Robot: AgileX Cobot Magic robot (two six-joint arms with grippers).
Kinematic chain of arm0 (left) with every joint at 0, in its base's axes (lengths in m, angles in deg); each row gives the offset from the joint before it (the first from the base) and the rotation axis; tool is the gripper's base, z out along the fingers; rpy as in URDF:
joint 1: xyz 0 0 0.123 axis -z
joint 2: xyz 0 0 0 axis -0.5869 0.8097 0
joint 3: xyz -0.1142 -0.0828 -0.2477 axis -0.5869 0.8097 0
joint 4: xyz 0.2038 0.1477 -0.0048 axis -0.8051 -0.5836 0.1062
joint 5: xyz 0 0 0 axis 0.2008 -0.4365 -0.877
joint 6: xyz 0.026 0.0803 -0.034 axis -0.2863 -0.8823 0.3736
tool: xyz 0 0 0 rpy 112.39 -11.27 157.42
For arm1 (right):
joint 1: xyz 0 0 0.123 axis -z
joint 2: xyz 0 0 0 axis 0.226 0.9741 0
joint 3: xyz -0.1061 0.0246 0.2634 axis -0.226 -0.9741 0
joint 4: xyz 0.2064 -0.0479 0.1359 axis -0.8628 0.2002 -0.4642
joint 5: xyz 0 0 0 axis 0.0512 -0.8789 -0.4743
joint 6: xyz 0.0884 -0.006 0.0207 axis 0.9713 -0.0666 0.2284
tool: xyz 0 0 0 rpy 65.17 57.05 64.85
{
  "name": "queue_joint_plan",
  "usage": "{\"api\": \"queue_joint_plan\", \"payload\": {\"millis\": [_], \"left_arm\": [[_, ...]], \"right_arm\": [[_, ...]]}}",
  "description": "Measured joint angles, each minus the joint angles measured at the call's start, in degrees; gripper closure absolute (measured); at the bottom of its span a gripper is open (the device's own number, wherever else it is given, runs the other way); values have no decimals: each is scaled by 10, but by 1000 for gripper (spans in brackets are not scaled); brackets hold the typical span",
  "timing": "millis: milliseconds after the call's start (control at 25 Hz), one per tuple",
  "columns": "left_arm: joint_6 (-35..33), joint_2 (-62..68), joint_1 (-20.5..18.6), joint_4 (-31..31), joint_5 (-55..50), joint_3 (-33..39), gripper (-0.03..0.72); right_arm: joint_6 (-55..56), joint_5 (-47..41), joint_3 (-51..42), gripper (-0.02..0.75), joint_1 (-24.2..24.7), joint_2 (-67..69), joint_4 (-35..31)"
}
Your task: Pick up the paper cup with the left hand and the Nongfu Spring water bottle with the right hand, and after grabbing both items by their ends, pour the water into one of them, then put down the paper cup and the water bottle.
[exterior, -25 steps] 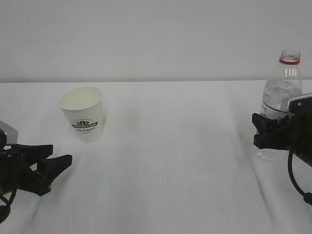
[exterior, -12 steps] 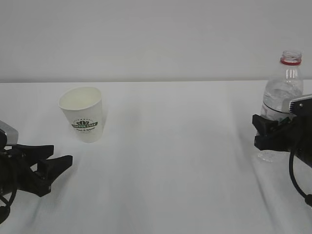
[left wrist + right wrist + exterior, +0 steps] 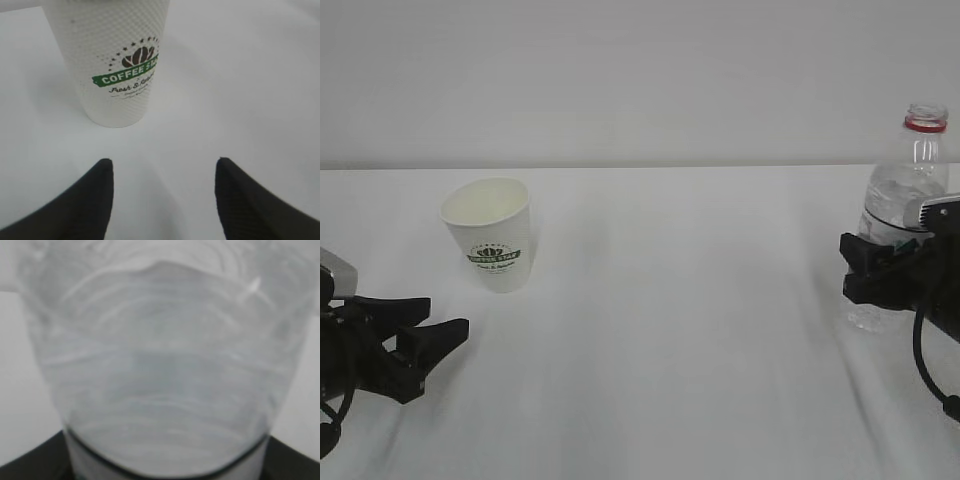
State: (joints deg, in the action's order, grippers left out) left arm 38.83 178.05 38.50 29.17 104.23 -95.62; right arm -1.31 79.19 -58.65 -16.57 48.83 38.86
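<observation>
Since a second ago the Nongfu Spring water bottle [image 3: 905, 215] has shifted slightly right and tipped a little, its red neck ring now nearer the frame's right edge, and the right claw [image 3: 868, 272] around it has edged the same way; the paper cup [image 3: 490, 234] and the left claw [image 3: 420, 335] sit where they were. The bottle stands at the far right of the white surface [image 3: 680, 330], uncapped, leaning slightly right, its base resting on or just above the surface, which of the two is hard to tell; the right claw's black fingers [image 3: 865, 264] are closed against its lower body, and in the right wrist view the clear ribbed wall [image 3: 165, 365] fills nearly the whole frame, with dark finger edges at the bottom corners. The cup stands upright on the left part of the surface, well apart from the bottle, its green-and-black logo [image 3: 127, 75] reading "COFFEE"; its cream inside looks empty from the exterior view. The left claw lies low near the surface just in front of the cup, jaws spread wide and holding nothing; in the left wrist view both black fingertips [image 3: 97, 190] stand apart, short of the cup's base, with the cup off to the left of the gap.
</observation>
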Motion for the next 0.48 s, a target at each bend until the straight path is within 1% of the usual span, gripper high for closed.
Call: {"api": "queue_joint_plan", "payload": {"millis": [160, 480], "left_arm": [[0, 0, 0, 0, 0, 0, 223], [0, 0, 0, 0, 0, 0, 230]], "right_arm": [[0, 0, 0, 295, 0, 0, -7], [0, -2, 0, 296, 0, 0, -44]]}}
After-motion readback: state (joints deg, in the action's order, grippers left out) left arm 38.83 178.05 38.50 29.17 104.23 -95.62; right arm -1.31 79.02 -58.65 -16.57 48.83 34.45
